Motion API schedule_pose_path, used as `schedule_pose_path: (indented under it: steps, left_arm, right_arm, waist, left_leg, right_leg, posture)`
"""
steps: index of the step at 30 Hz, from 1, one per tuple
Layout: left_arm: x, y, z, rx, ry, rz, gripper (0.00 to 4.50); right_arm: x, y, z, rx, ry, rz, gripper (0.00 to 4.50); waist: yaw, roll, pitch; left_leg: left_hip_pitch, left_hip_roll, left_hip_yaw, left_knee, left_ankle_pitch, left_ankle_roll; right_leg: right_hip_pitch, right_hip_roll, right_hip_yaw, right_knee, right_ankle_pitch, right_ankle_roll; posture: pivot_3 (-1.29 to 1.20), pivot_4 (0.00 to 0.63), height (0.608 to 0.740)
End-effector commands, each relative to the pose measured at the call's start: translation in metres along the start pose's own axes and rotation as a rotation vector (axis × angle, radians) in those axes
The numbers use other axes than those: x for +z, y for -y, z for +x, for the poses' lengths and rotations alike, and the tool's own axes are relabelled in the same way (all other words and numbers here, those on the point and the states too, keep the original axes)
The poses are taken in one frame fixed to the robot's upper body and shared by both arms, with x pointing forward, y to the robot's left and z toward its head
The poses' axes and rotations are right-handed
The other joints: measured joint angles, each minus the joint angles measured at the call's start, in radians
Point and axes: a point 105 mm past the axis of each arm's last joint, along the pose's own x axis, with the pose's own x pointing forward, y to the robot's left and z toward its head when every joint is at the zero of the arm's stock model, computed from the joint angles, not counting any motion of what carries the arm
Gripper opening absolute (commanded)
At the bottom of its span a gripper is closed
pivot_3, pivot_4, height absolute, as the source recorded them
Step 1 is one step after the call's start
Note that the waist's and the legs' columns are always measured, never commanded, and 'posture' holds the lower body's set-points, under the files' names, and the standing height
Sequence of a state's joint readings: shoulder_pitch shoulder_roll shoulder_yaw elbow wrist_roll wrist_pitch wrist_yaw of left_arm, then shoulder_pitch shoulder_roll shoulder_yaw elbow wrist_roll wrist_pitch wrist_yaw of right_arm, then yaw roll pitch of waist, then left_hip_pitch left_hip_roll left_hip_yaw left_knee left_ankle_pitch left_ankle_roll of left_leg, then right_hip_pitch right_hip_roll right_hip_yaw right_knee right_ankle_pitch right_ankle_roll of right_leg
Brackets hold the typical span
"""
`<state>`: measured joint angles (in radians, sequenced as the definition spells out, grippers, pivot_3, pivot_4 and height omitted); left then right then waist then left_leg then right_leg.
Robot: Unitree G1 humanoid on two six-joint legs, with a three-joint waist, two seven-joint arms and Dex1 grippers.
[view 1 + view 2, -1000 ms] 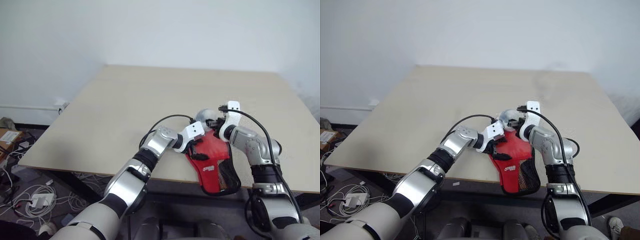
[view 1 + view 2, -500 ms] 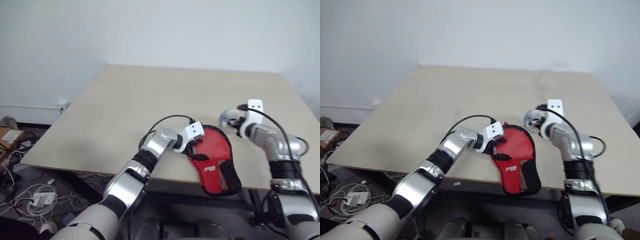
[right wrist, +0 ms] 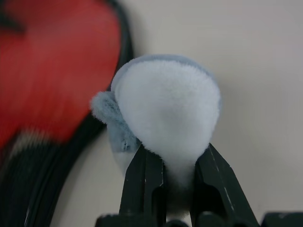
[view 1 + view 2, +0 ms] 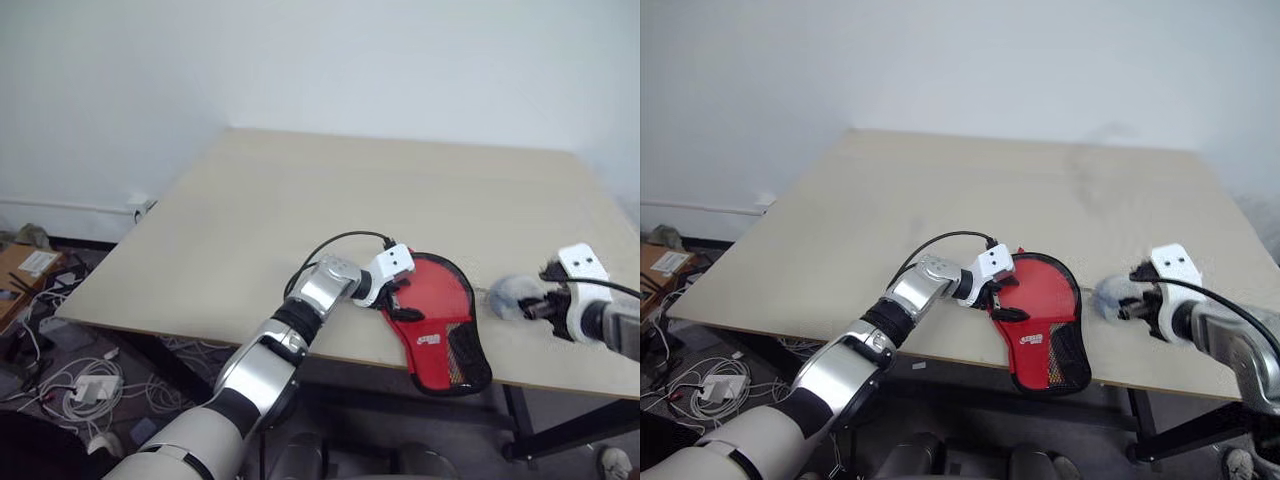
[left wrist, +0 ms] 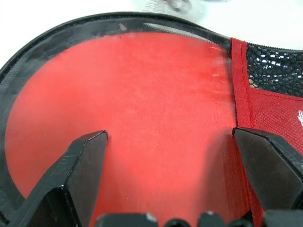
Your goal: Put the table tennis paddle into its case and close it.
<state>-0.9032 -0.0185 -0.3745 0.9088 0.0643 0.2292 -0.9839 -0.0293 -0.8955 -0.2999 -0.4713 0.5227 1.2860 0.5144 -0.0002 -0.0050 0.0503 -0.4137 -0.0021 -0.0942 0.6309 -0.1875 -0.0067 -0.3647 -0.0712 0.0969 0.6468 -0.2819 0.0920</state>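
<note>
Now the desk [image 4: 300, 190] carries the red case [image 4: 435, 315] at its near edge — the left claw [image 5: 168, 137] rests spread over it, while beside it the right claw [image 3: 177, 163] pinches a grey-white fluffy lump [image 3: 165, 106].

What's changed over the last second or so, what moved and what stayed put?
The right gripper, shut on the grey-white fluffy lump, carried it off the case toward the robot's right, clear of the red fabric. The left gripper stayed open on the case's near-left edge, and the case stayed put at the table edge.
</note>
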Motion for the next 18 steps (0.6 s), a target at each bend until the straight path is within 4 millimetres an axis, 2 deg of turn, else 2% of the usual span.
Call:
schedule_pose_path:
  steps: [1,6,9,15,18]
  left_arm:
    - [-0.035,0.001,0.002,0.012,-0.114,-0.116,4.50]
    - [-0.033,0.005,0.005,-0.008,-0.110,-0.126,4.50]
    - [-0.033,0.008,0.006,-0.025,-0.110,-0.127,4.50]
    - [-0.028,0.011,0.011,-0.041,-0.105,-0.127,4.50]
    - [-0.024,0.012,0.013,-0.048,-0.099,-0.122,4.50]
  right_arm:
    - [-0.007,-0.008,-0.021,0.011,-0.023,-0.124,0.17]
    - [-0.033,-0.026,-0.041,0.085,-0.105,-0.303,0.17]
    - [-0.039,-0.033,-0.055,0.123,-0.108,-0.348,0.17]
    - [-0.072,-0.037,-0.083,0.151,-0.239,-0.453,0.16]
    - [-0.078,-0.043,-0.094,0.190,-0.246,-0.449,0.14]
  waist:
    - [0.003,-0.002,0.001]
    - [0.004,-0.003,0.001]
    - [0.003,-0.005,0.001]
    - [0.012,-0.008,0.000]
    - [0.010,-0.009,-0.001]
  left_leg:
    - [0.001,0.000,0.000,0.000,0.000,0.000]
    - [0.003,0.000,0.000,0.001,-0.004,-0.005]
    - [0.003,-0.001,-0.001,0.001,-0.004,-0.005]
    - [0.002,-0.002,-0.001,0.002,-0.006,-0.004]
    - [0.003,-0.002,0.000,0.003,-0.007,-0.005]
  right_leg:
    - [0.001,0.000,0.000,-0.001,-0.001,-0.001]
    - [0.006,-0.001,-0.002,-0.005,-0.001,-0.002]
    - [0.007,-0.002,-0.003,-0.006,-0.001,-0.001]
    - [0.007,-0.003,-0.004,-0.006,-0.003,0.001]
    - [0.008,-0.005,-0.004,-0.006,-0.003,0.001]
  posture:
    - [0.00,0.000,0.740]
    - [0.00,0.000,0.740]
    - [0.00,0.000,0.740]
    - [0.00,0.000,0.740]
    - [0.00,0.000,0.740]
